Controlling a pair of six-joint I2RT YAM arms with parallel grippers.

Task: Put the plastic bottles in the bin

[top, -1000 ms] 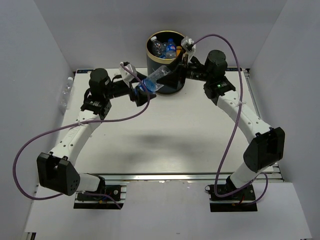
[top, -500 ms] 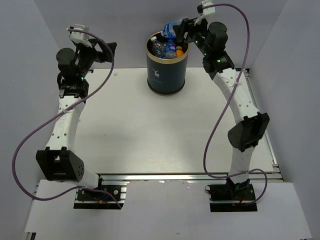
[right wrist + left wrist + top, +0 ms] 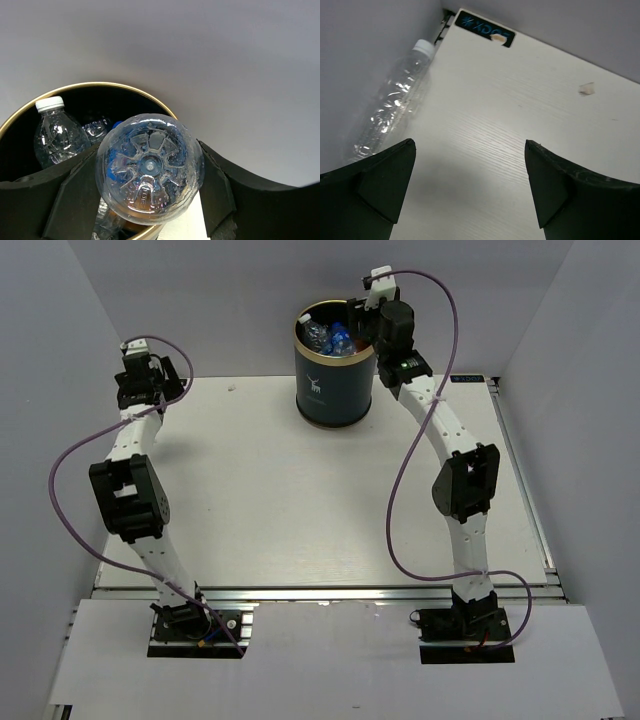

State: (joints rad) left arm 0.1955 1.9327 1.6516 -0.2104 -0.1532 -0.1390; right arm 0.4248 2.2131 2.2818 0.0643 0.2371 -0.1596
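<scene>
Clear bottle (image 3: 149, 167) clamped base-on in right gripper (image 3: 148, 182), held over gold rim of bin (image 3: 100, 86). Other bottles (image 3: 57, 135) lay inside bin. Another bottle (image 3: 395, 107) lay on table (image 3: 520, 110) against left wall (image 3: 360, 60). Left gripper (image 3: 469, 150) hovered beside it, jaws apart, empty.

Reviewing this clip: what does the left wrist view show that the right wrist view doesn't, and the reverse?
Left wrist only: the open left claw over the table, and a stray bottle lying along the wall. Right wrist only: the right claw shut on a held bottle, base toward the camera, at the gold rim of the bin, with a white-capped bottle inside. Both share plain grey wall and each claw's own black fingers.
</scene>
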